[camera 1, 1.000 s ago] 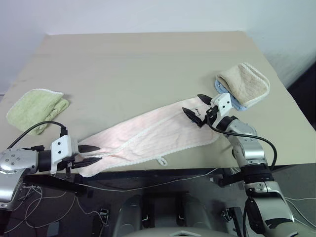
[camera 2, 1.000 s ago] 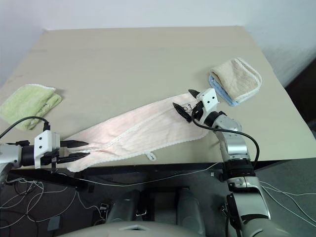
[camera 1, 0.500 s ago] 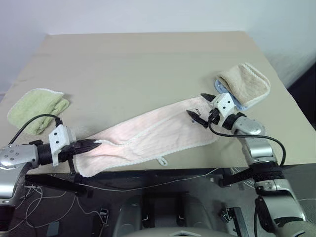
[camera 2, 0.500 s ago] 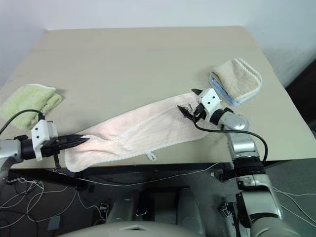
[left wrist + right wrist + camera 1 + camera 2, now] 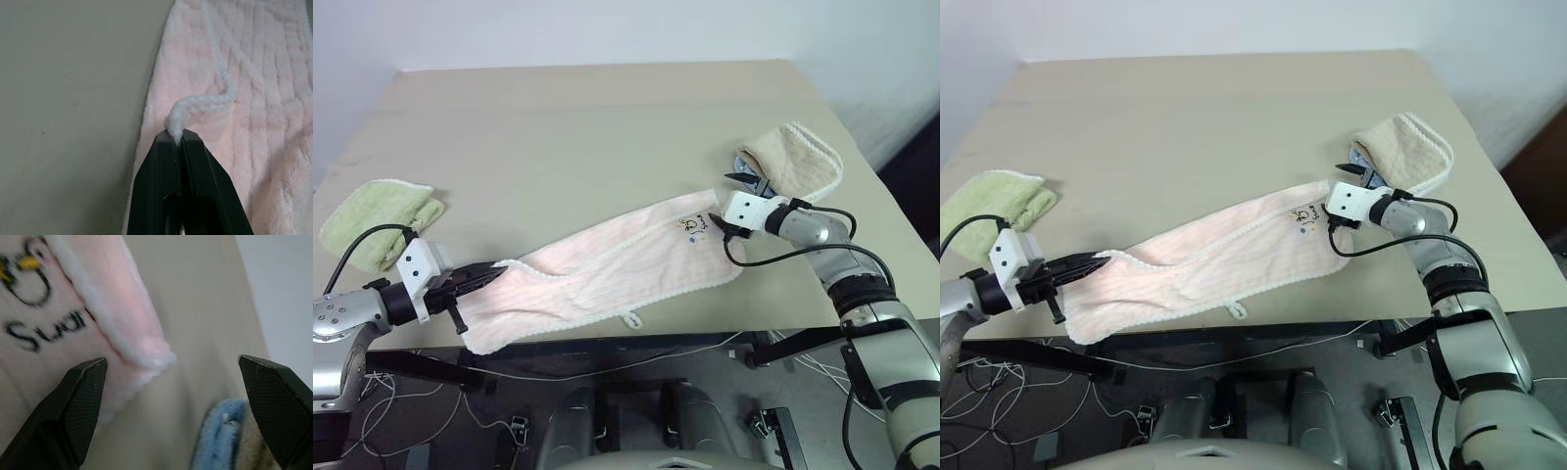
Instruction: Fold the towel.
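The towel (image 5: 607,269) is long, pale pink with white edging, and lies slanted along the table's front. A small printed mark (image 5: 689,224) shows near its right end, and a loop tag (image 5: 631,319) hangs at the front edge. At the towel's left end my left gripper (image 5: 497,269) is shut on the white edging (image 5: 195,104), which bunches up out of the closed tips. My right gripper (image 5: 728,204) is open at the towel's far right corner (image 5: 159,356). That corner lies between the spread fingers (image 5: 85,396), untouched.
A folded beige towel with a blue cloth (image 5: 798,162) lies just behind my right gripper. A light green towel (image 5: 377,220) sits at the table's left edge. The towel's near side runs close to the table's front edge (image 5: 685,336). Bare tabletop (image 5: 587,127) stretches behind.
My left gripper has shut on the towel's edging and raised that end slightly. My right gripper has moved right, from over the towel's end to its corner, rolling while staying open.
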Tool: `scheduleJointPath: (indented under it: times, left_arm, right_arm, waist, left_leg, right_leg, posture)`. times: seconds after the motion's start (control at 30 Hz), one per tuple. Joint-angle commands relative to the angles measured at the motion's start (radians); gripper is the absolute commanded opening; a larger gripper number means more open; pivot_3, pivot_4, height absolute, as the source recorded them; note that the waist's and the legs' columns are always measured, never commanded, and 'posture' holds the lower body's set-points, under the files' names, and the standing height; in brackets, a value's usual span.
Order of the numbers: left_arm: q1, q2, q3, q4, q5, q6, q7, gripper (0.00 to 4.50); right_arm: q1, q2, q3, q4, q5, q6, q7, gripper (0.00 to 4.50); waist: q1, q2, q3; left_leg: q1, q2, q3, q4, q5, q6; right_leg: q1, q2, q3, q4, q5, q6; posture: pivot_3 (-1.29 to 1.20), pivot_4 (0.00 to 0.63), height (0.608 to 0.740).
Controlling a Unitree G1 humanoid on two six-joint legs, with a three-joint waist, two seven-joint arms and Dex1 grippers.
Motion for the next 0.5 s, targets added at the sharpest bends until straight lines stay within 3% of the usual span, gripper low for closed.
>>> scheduleJointPath:
  times: [0.03,0.33,0.43,0.5]
  left_arm:
    - [0.011,-0.003,0.037,-0.031,-0.014,-0.003,0.005,0.03]
    - [0.025,-0.011,0.037,-0.038,-0.013,-0.003,0.010,0.03]
    - [0.025,-0.012,0.034,-0.037,-0.011,-0.003,0.010,0.00]
    - [0.026,-0.013,0.033,-0.037,-0.011,-0.003,0.011,0.00]
  right_arm:
    - [-0.061,-0.006,0.038,0.078,-0.072,-0.055,-0.102,4.50]
    - [-0.106,0.046,0.097,0.152,-0.122,-0.139,-0.167,4.50]
    - [-0.105,0.057,0.112,0.163,-0.133,-0.151,-0.168,3.91]
    - [-0.105,0.059,0.113,0.168,-0.131,-0.155,-0.168,3.24]
  waist:
    - [-0.002,0.000,0.000]
    - [-0.003,0.000,0.000]
    - [-0.004,0.000,0.000]
    - [-0.004,0.000,0.000]
  left_leg:
    - [0.000,0.000,0.000,0.000,0.000,0.000]
    - [0.000,0.001,0.000,0.000,0.001,-0.001]
    - [0.001,0.001,0.000,0.000,0.001,-0.001]
    - [0.001,0.001,0.000,0.000,0.001,-0.001]
  right_leg:
    - [0.000,0.000,0.000,0.000,0.000,0.000]
    - [0.000,0.001,0.000,0.000,0.000,0.000]
    - [0.001,0.001,0.000,0.000,0.000,0.000]
    - [0.001,0.001,0.000,0.000,0.000,0.000]
  posture:
    - [0.00,0.150,0.740]
    - [0.00,0.150,0.740]
    - [0.00,0.150,0.740]
    - [0.00,0.150,0.740]
